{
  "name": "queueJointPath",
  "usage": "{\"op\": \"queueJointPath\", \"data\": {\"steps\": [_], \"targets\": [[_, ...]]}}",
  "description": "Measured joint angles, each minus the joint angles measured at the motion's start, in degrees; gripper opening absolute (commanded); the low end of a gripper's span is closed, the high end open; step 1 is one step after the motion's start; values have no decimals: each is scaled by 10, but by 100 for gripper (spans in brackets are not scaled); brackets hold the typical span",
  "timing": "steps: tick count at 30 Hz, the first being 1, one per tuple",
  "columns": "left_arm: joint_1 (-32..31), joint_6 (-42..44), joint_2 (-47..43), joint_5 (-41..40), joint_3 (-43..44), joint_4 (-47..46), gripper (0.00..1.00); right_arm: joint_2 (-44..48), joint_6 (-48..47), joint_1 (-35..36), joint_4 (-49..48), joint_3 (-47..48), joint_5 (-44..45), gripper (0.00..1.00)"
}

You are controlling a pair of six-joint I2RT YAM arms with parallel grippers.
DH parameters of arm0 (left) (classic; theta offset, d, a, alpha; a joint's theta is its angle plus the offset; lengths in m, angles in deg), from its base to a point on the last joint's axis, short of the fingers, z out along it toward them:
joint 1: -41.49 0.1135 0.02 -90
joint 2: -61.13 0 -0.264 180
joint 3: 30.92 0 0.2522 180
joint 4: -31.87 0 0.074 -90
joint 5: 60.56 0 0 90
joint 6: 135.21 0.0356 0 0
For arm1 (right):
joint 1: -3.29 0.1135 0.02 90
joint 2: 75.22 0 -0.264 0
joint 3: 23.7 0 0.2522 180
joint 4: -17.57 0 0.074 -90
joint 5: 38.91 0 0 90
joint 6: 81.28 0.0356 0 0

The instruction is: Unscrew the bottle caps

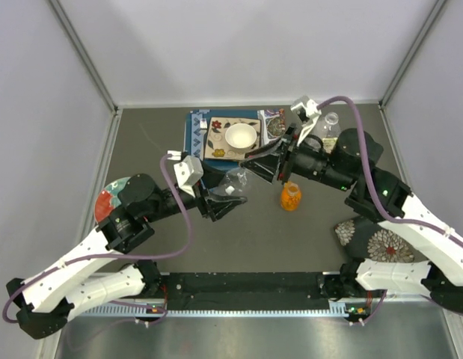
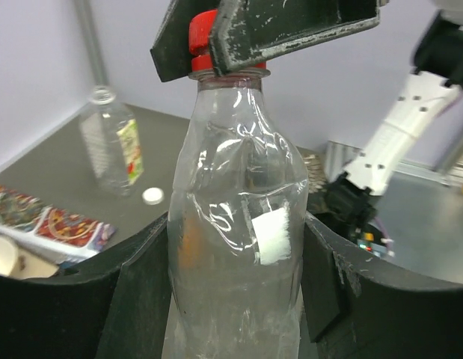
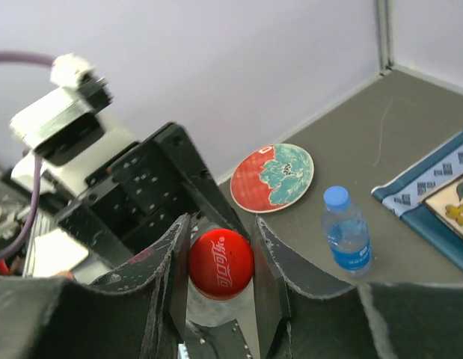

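My left gripper [image 2: 235, 228] [image 1: 227, 199] is shut on the body of a clear plastic bottle [image 2: 230, 149] [image 1: 235, 179], held off the table. The bottle's red cap [image 3: 221, 263] [image 2: 203, 31] sits between the fingers of my right gripper [image 3: 220, 230] [image 1: 251, 159], which is shut on it while pointing level. A small bottle with a blue cap [image 3: 336, 197] stands on the table. A loose white cap [image 2: 152, 196] lies beside an uncapped clear bottle [image 2: 111, 142] [image 1: 330, 123]. An orange bottle [image 1: 290, 197] stands near the centre.
A white bowl [image 1: 241, 136] rests on patterned mats [image 1: 216, 123] at the back. A red and teal plate [image 3: 273, 177] [image 1: 111, 196] lies at the left. Flowered coasters [image 1: 377, 241] lie at the front right. Walls enclose the table on three sides.
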State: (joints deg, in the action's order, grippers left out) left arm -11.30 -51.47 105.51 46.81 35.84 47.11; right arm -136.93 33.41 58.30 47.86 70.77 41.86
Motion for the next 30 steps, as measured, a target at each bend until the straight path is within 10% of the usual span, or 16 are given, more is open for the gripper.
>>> {"op": "queueJointPath", "data": {"steps": [16, 30], "targets": [[42, -148, 65, 349, 28, -89, 12, 46, -208, -12, 25, 12, -318, 0], [43, -291, 102, 466, 2, -213, 13, 16, -290, -57, 11, 15, -565, 0]]}}
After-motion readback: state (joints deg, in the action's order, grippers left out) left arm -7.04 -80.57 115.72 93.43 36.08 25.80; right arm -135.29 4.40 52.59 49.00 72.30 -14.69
